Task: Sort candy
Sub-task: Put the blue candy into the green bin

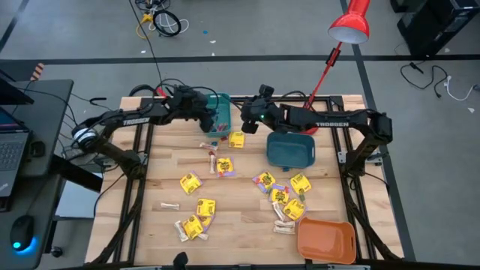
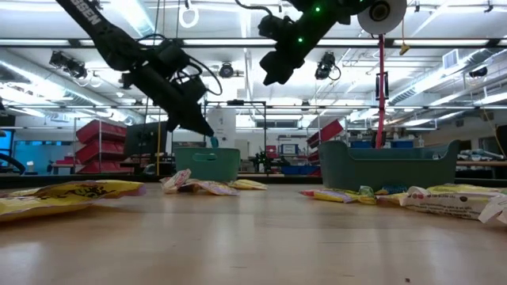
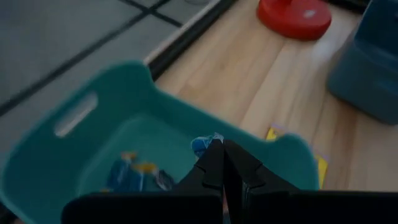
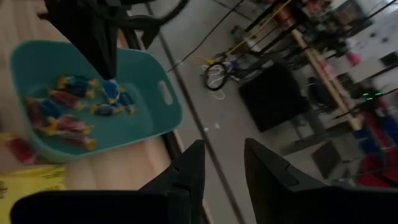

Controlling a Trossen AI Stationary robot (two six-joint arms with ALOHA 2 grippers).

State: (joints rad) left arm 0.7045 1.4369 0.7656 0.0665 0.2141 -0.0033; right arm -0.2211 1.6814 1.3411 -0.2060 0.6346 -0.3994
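Observation:
My left gripper point(image 3: 221, 148) hangs over the small teal bin point(image 1: 222, 118), shut on a tiny blue candy point(image 3: 203, 144). The right wrist view shows the same gripper point(image 4: 107, 73) above the bin point(image 4: 155, 93), which holds several blue, red and orange pieces point(image 4: 68, 106). My right gripper point(image 4: 224, 163) is open and raised high point(image 2: 273, 70), just right of the teal bin. Yellow packets point(image 1: 190, 182) and pale sticks point(image 1: 169, 205) lie flat on the table. My left gripper pinches the blue wrapped candy point(image 4: 111, 89) between its two fingertips, coming from above and pointing down. The candy is lifted clear and sticks out below the fingertips, over the inside of the teal bin.
A dark teal bin point(image 1: 290, 149) stands right of centre and an orange bin point(image 1: 326, 240) at the near right corner. A red lamp point(image 1: 349, 25) leans over the far right edge, its base point(image 3: 296, 15) on the table. More yellow packets point(image 1: 283, 196) lie between the two bins.

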